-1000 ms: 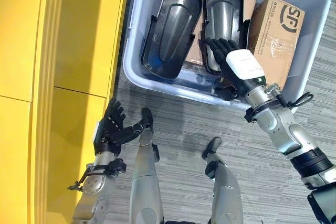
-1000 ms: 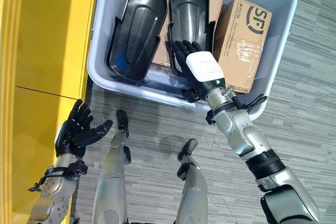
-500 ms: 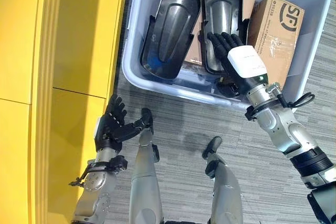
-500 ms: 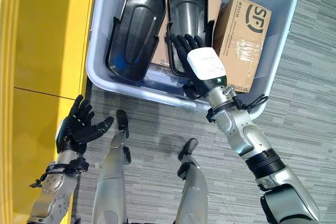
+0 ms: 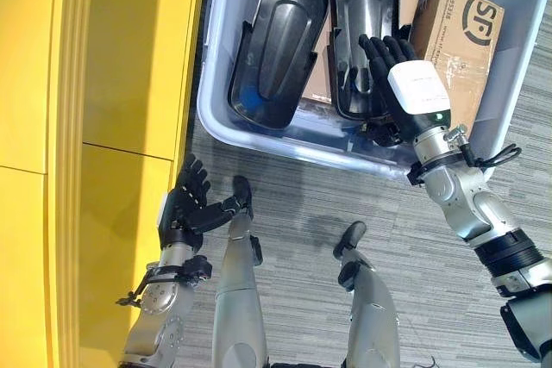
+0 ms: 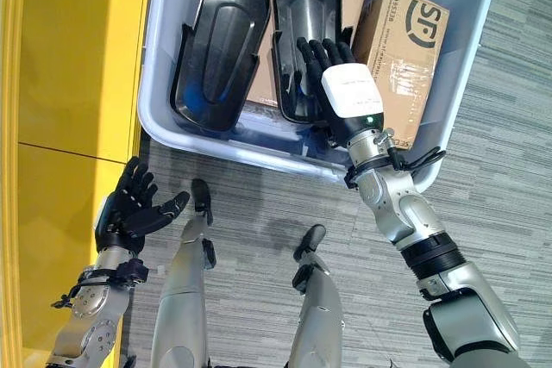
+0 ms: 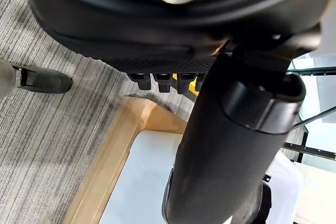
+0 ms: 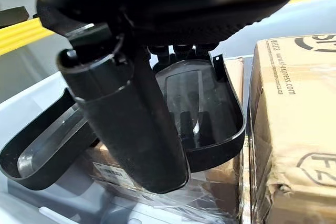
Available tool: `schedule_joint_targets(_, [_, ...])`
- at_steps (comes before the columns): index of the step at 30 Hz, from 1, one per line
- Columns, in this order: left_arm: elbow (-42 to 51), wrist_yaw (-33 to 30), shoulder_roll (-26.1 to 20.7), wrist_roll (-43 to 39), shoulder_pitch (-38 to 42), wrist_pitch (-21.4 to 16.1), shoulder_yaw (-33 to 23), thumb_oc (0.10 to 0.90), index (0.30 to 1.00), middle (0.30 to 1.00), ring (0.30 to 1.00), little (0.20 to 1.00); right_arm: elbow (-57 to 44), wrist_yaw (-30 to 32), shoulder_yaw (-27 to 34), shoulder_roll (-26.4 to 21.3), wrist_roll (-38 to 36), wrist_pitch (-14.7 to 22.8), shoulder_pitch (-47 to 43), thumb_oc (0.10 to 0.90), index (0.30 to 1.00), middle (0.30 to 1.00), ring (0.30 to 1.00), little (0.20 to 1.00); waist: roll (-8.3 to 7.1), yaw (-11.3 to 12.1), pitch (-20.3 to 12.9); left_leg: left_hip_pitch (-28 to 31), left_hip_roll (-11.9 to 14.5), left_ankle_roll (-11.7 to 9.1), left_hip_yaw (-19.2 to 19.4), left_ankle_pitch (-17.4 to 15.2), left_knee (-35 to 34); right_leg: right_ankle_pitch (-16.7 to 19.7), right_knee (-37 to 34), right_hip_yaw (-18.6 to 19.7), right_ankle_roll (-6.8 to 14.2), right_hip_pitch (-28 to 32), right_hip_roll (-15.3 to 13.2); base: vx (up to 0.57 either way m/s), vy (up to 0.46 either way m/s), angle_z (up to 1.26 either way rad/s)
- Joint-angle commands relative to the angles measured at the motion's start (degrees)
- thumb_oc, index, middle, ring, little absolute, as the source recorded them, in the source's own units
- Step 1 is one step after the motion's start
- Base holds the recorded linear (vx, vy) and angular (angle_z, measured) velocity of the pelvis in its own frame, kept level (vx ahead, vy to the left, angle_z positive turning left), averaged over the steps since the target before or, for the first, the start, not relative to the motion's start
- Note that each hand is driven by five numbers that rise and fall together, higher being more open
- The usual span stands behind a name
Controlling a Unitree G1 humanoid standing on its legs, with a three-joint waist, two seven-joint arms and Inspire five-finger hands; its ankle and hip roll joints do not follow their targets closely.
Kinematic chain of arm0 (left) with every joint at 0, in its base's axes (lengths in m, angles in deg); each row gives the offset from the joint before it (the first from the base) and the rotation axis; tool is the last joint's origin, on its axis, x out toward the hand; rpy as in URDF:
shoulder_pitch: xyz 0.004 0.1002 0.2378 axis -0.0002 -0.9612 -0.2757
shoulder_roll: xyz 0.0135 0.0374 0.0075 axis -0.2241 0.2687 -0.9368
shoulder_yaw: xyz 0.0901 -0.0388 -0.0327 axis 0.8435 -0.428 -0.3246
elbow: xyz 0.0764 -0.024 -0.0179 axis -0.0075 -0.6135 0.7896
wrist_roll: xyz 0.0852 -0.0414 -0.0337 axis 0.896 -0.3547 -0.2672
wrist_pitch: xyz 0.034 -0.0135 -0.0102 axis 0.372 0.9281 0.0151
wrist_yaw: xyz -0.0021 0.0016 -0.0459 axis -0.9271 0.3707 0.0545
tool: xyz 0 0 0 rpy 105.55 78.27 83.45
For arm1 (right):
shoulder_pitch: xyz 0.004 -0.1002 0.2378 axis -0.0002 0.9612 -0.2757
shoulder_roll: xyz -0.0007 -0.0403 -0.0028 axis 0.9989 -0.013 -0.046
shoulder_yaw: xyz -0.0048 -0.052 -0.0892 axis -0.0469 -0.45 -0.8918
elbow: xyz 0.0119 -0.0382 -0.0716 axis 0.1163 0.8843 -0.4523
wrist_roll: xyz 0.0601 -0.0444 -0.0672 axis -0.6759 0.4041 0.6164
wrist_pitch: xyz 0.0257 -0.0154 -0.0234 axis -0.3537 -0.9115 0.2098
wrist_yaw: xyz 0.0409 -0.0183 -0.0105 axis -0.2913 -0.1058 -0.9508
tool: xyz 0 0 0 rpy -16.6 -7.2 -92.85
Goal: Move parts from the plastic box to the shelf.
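Yellow shelf panels point(image 5: 95, 127) run down the 9 o'clock side of the head views, beside grey striped carpet point(image 5: 293, 213). The left hand point(image 5: 185, 208) hangs low at 7 o'clock next to the shelf, fingers straight and spread, thumb out, holding nothing. At 12 o'clock sits the pale blue plastic box point(image 5: 250, 140), holding two black moulded parts side by side — the left part point(image 5: 276, 40) and the right part point(image 5: 362, 23) — propped on brown cartons, with a cardboard box point(image 5: 457, 40) at 1 o'clock. The right hand point(image 5: 392, 75) reaches over the box's near wall, fingers extended over the right part's near end — no grip on it visible.
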Motion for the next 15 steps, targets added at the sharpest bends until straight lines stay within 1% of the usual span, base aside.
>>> schedule_joint_targets(1, [6.0,-0.1,-2.5,1.9,0.4,-6.0,0.2,0.9,1.0,1.0,1.0,1.0,0.1,4.7,1.8,-2.0,0.0,1.2,-6.9,0.9,1.0,1.0,1.0,1.0,2.45,0.1,-0.5,-0.2,2.0,-2.6,-1.4,-9.2,6.0,0.2,-0.4,1.6,-0.6,-0.4,0.4,0.0,0.0,0.0])
schedule_joint_targets(15, [5.6,-0.7,-2.1,1.7,0.5,-6.0,0.2,0.9,1.0,1.0,1.0,1.0,3.0,3.9,0.0,0.2,-1.5,0.9,-6.6,0.9,1.0,1.0,1.0,1.0,2.46,0.2,-0.5,-0.7,1.7,-2.5,-1.6,-9.3,5.7,0.1,-0.1,1.1,-0.5,-0.7,0.2,0.0,0.0,0.0])
